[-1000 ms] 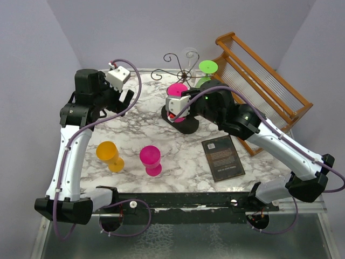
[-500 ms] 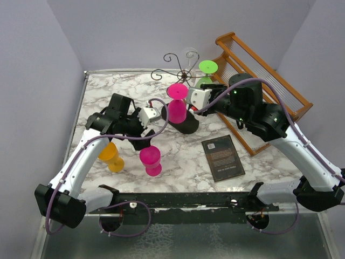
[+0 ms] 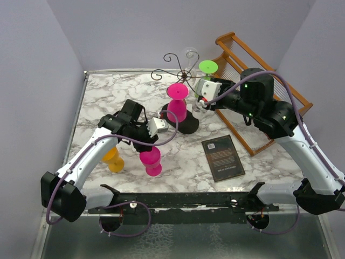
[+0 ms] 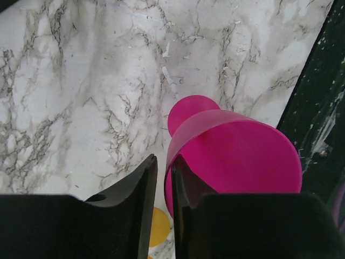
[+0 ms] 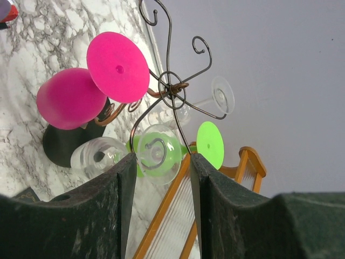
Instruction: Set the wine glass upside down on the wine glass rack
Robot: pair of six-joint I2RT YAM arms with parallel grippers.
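Two glasses stand upright near the front of the counter (image 3: pixel 108 97): the pink wine glass (image 3: pixel 151 159), which is the one being worked, and an orange glass (image 3: pixel 112 159) just left of it. Left end effector (image 4: pixel 163 164) comes down over the pink bowl with its fingers nearly together astride the bowl wall, one outside and one over the mouth. A sliver of gap shows, so I cannot tell if the pinch has landed. The glass looks like light, stiff, slick plastic with a thin wall. It is probably top-heavy on its small foot and easy to tip. A rim pinch may slip or twist, and the stem looks like the safer hold since the foot must slide into a wire arm. A book (image 3: pixel 222 157) lies flat to the right. Further back is the wine glass rack (image 3: pixel 185 74) on its black base (image 3: pixel 188 127), with a second pink glass (image 3: pixel 177 107) hanging bowl-down. Right end effector (image 5: pixel 161 157) hangs just beside the rack, fingers apart, holding nothing. A wooden dish rack (image 3: pixel 264 86) sits behind it. Only the left wrist view shows the bowl wall between the fingers; the top view hides it under the wrist. The right wrist view shows the clear glasses (image 5: pixel 99 156), the green glass (image 5: pixel 209 144) and the free spiral arms plainly. Only the top view shows the whole book.
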